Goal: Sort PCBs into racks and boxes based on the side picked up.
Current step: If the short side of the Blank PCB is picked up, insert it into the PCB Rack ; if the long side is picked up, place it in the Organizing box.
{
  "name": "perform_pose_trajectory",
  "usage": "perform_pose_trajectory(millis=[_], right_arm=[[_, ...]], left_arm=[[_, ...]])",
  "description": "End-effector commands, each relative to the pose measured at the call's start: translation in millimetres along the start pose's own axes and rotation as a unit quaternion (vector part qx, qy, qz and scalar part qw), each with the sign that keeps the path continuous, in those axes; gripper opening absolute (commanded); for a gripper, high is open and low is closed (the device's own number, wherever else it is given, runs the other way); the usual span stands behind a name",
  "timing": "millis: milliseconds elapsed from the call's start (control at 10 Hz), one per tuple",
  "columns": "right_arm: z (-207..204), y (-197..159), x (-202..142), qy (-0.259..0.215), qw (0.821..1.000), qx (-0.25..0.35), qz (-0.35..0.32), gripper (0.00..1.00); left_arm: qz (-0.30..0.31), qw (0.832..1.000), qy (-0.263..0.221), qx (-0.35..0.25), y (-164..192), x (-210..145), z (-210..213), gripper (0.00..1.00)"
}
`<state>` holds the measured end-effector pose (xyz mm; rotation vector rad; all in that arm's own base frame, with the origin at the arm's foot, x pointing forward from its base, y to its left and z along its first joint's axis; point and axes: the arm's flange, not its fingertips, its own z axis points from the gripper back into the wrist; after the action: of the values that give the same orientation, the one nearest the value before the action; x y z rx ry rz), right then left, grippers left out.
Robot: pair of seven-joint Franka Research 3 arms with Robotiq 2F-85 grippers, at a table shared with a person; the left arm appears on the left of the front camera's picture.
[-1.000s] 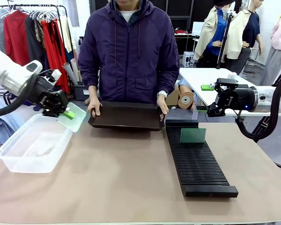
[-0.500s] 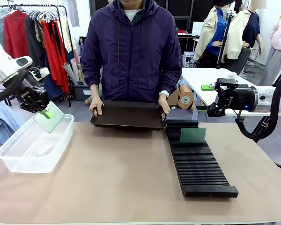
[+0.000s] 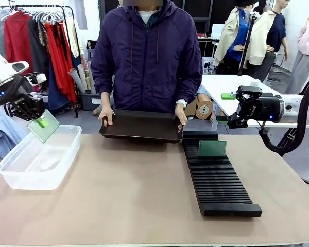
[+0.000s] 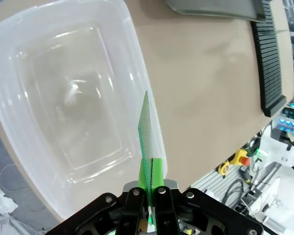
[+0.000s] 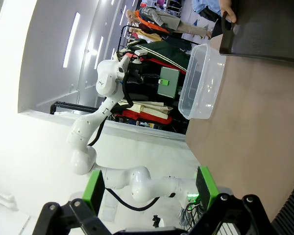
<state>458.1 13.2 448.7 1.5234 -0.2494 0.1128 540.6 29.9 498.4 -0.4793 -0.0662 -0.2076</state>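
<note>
My left gripper (image 3: 39,122) is shut on a pale green PCB (image 3: 44,126), holding it tilted in the air above the far end of the clear plastic box (image 3: 20,172). In the left wrist view the PCB (image 4: 145,132) shows edge-on between the fingers, over the box (image 4: 49,58) near its long rim. A second PCB (image 3: 212,148) stands upright in the black slotted rack (image 3: 219,182). My right gripper (image 3: 235,116) hangs open and empty at the right, beyond the rack's far end; its green pads (image 5: 203,187) stand wide apart.
A person at the far side holds a dark shallow tray (image 3: 141,126) by both ends. A white table (image 3: 232,90) with cardboard rolls (image 3: 202,109) stands behind at the right. The brown tabletop (image 3: 129,190) lies bare between box and rack.
My left gripper has carried the PCB leftward, from beside the tray's left end to above the box's far end. The right arm has not moved.
</note>
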Motion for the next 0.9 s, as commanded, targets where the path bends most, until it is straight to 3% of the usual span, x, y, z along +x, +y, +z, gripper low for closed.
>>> perform_pose_trajectory(millis=[0,800], right_arm=[[-1,2,0,0.002,1.0,0.002,0.007,1.0],[-1,2,0,0.002,1.0,0.002,0.007,1.0]], left_arm=[[0.004,1.0,-0.004,0.017,6,7,-7,0.0],[0.006,0.999,-0.034,-0.025,60,28,-82,0.0]])
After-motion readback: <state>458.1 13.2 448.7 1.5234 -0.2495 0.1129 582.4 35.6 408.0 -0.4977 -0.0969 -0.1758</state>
